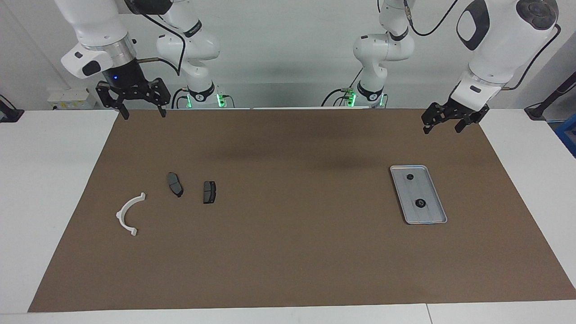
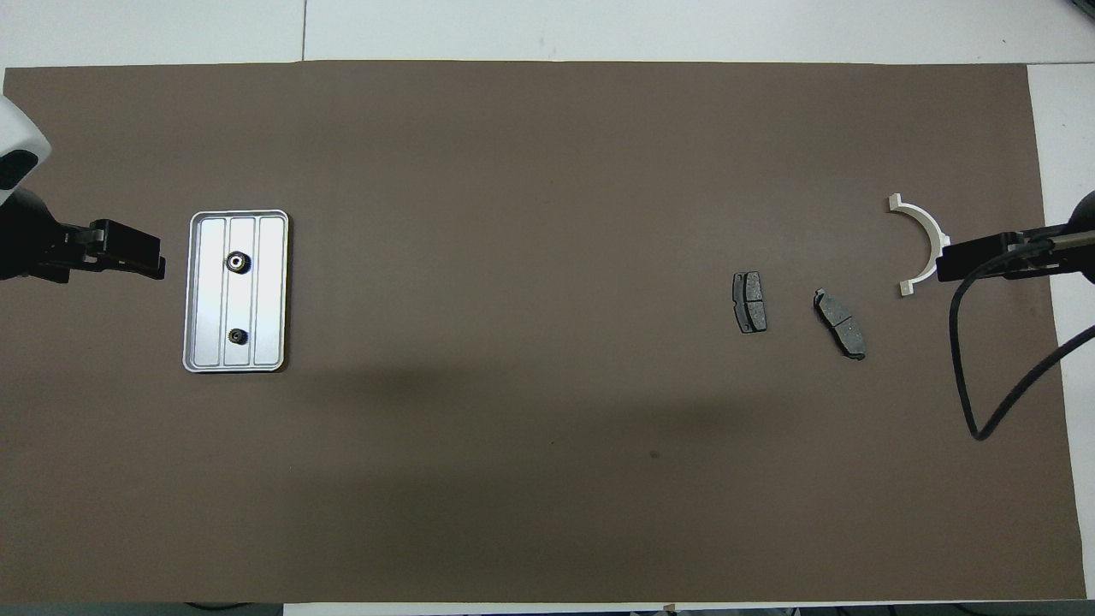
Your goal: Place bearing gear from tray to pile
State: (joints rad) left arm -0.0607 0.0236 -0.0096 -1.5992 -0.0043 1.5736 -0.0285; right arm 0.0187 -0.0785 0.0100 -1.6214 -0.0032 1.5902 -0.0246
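Lying in tray (image 1: pixel 432 220) near the left arm's worktop edge: two bearing gears (image 1: pixel 420 203). Left gripper (image 1: pixel 443 124) and right gripper (image 1: pixel 142 112) hovering spread wide, holding nothing.

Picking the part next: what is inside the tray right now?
The tray holds two small dark round parts on its ribbed floor: a larger bearing gear farther from the robots and a smaller one nearer. Nothing covers them; what lies under them cannot be seen.

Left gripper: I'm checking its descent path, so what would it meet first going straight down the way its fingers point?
Probably bare brown mat. The left gripper hangs open nearer the robots than the tray, though depth is uncertain.
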